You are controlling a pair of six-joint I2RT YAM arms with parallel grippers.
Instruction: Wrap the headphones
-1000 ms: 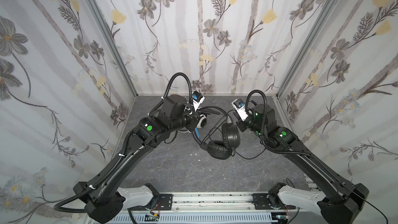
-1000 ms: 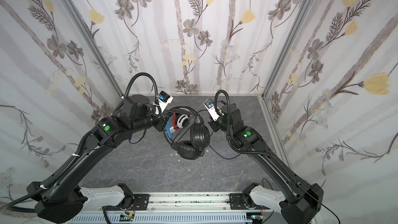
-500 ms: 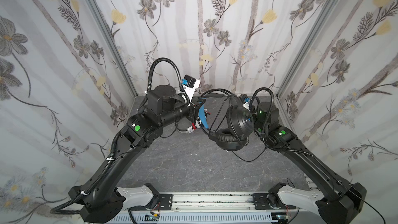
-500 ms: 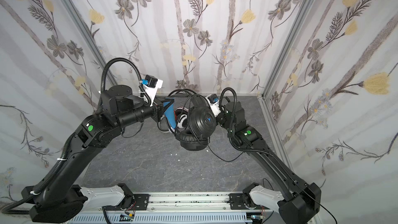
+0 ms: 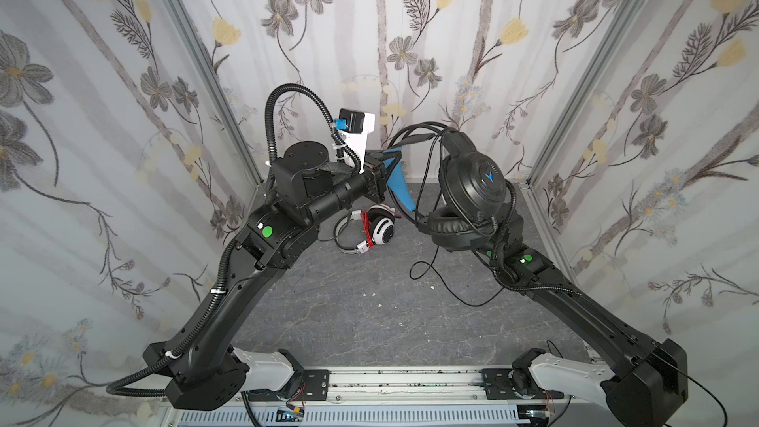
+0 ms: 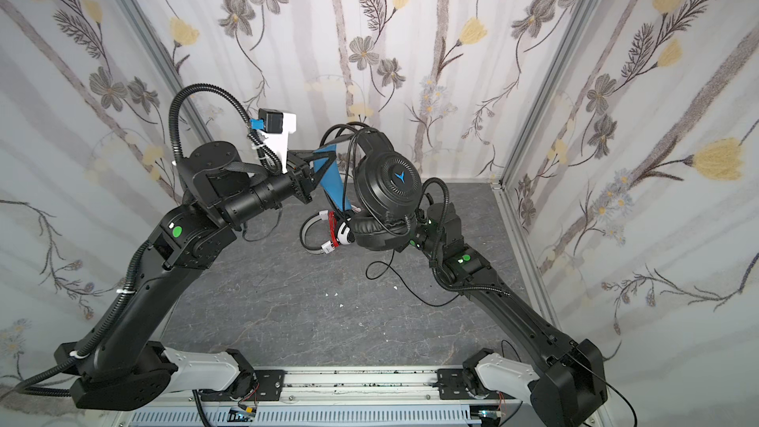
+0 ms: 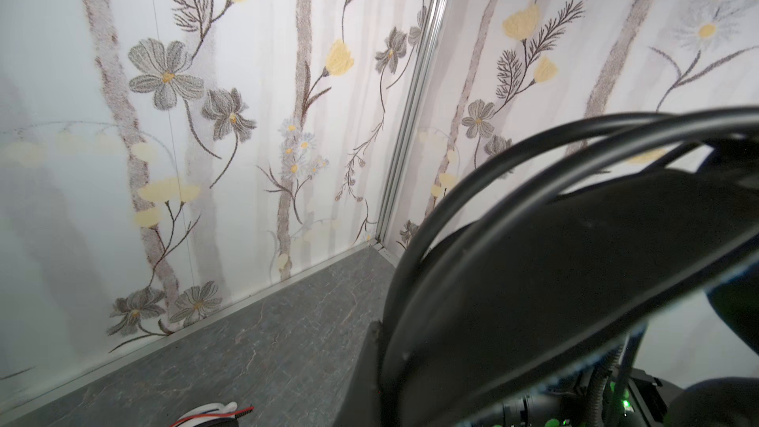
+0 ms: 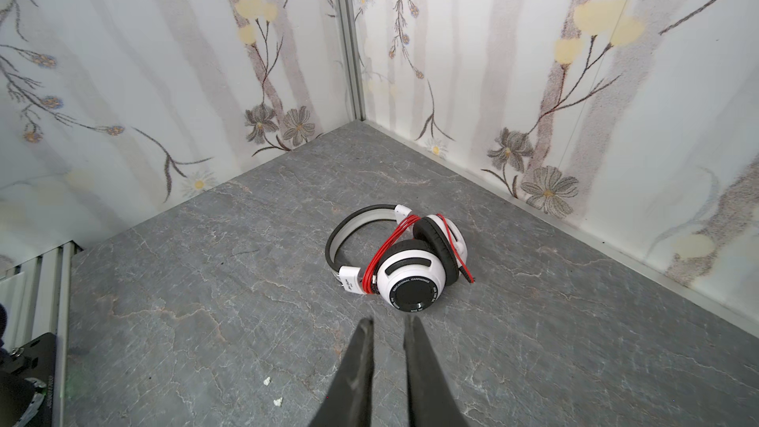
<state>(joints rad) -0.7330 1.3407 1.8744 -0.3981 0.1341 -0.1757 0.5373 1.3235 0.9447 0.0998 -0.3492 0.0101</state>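
Bench: grey stone-patterned bench (image 5: 349, 322); it carries the white headset, the landmark for every place below.
Right fingers: dark tapered right fingers (image 8: 357, 371); slightly apart, with a narrow empty gap. They are raised off the bench in front of the white headset and point toward it. In both top views they are hidden.
Black headset: black over-ear headset with a blue emblem on its cup (image 5: 472, 186) (image 6: 388, 186); lifted clear of the bench, above and to the right of the white headset.
Black cord (image 7: 595, 133): looped over the black headset's headband. A slack length trails to the bench, in front and to the right of the white headset.
White headset: white plastic over-ear headset with black ear pads (image 8: 410, 277) (image 5: 382, 230) (image 6: 345, 234); lies on the bench.
Red cord (image 8: 388, 250): thin, wound around the white headset.
Left fingers (image 7: 359, 379): together, clamped on the black headset's headband, above the white headset.
Wall: floral-papered wall (image 5: 390, 55); behind the white headset.
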